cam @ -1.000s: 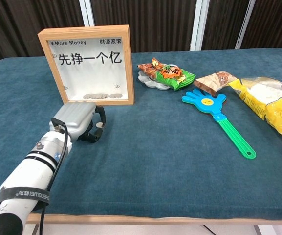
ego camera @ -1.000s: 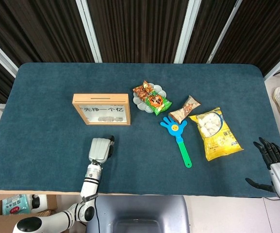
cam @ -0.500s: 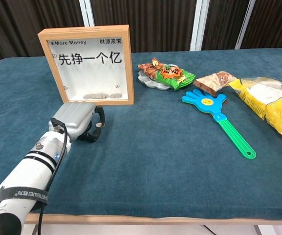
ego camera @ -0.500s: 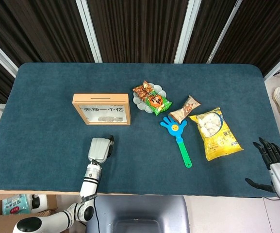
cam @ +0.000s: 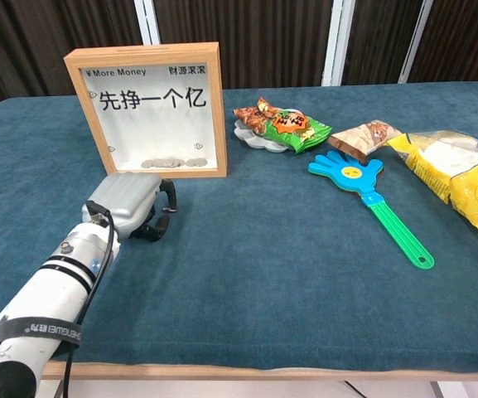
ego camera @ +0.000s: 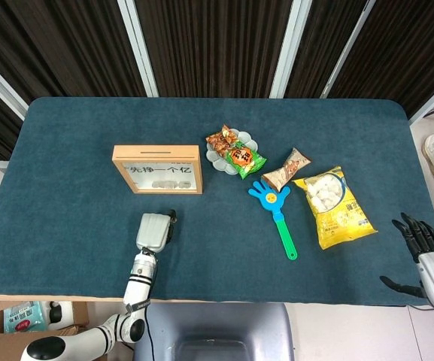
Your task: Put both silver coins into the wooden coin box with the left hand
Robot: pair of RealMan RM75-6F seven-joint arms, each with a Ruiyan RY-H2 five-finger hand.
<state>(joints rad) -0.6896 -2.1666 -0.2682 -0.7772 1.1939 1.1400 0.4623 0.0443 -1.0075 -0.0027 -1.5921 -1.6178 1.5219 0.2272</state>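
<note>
We find the left hand (cam: pixel 131 207) low on the counter (cam: pixel 247 274) just in front of the wooden coin box (cam: pixel 147 108), its fingers (cam: pixel 166 207) curled under; whether they pinch a coin we cannot tell. Coins (cam: pixel 169 163) lie inside the box at the bottom. At far right, our right hand (ego camera: pixel 426 259) sits off the counter edge, fingers spread and holding nothing.

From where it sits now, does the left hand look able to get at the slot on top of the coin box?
Probably yes. The left hand is low on the cloth just in front of the coin box, and nothing stands between them. The slot on top is uncovered, though the hand would have to rise first.
</note>
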